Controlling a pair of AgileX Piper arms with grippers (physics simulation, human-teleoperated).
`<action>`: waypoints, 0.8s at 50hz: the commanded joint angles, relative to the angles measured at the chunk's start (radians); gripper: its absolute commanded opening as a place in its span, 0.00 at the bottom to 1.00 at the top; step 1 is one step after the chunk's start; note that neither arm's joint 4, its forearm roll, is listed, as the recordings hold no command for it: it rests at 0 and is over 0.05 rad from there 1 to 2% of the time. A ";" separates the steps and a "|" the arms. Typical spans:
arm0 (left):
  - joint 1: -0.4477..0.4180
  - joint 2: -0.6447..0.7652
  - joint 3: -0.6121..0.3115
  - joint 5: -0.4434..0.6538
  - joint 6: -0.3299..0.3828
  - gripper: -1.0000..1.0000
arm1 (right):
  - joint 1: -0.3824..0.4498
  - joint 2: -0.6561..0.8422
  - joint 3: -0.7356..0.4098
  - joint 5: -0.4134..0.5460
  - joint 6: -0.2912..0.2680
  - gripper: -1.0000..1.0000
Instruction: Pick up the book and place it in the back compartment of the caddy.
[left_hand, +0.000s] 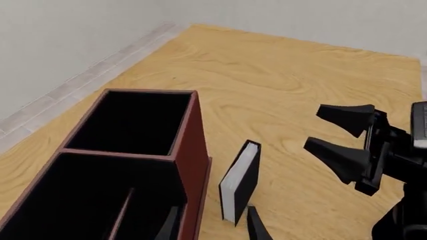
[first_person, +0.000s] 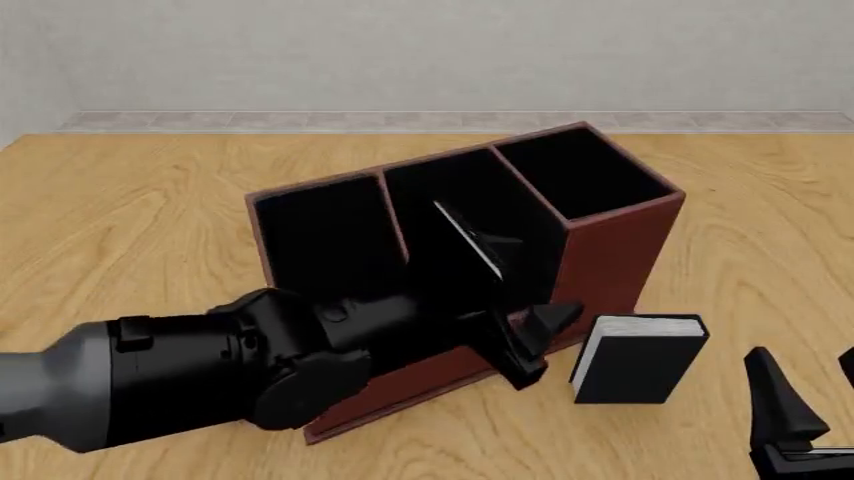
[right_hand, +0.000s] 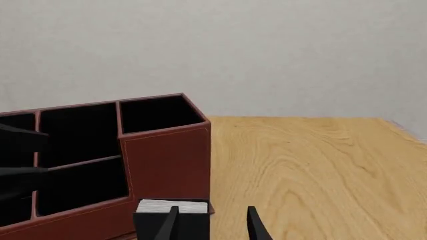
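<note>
Book (first_person: 641, 358) standing upright on the desk (first_person: 147, 220), just beside the caddy (first_person: 607, 250) at its tall end, white page edges up, black cover facing the camera side. Not in any compartment yet, so nothing of the task done so far. Probably stood up like that to give a claw two flat faces to pinch from above. Left claw (first_person: 514, 290) spread wide, holding nothing, hanging over the caddy's near wall around the middle section, one finger up over the compartments and the other down near the caddy's base close to the book. Looks like the wrong spot for a grab, more like on its way to the book. Right claw (right_hand: 212, 222) also spread and empty, low on the desk, not lined up with the book: from its wrist camera, book corner sitting right at one fingertip rather than between both. So likely the left arm's job to slide in, straddle the spine side and squeeze. Back compartment (right_hand: 83, 182) in the caddy's middle section open and black-lined, nothing visible inside. Main risk: tipping the book over with a finger before closing.
</note>
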 joint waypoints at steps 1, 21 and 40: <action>-0.017 0.100 -0.048 -0.011 -0.009 1.00 | 0.000 0.002 0.000 0.002 0.005 1.00; 0.016 0.219 -0.101 -0.029 -0.022 1.00 | 0.001 -0.003 -0.002 0.003 -0.002 1.00; -0.026 0.362 -0.215 0.007 0.027 1.00 | 0.000 0.000 -0.001 0.003 0.002 1.00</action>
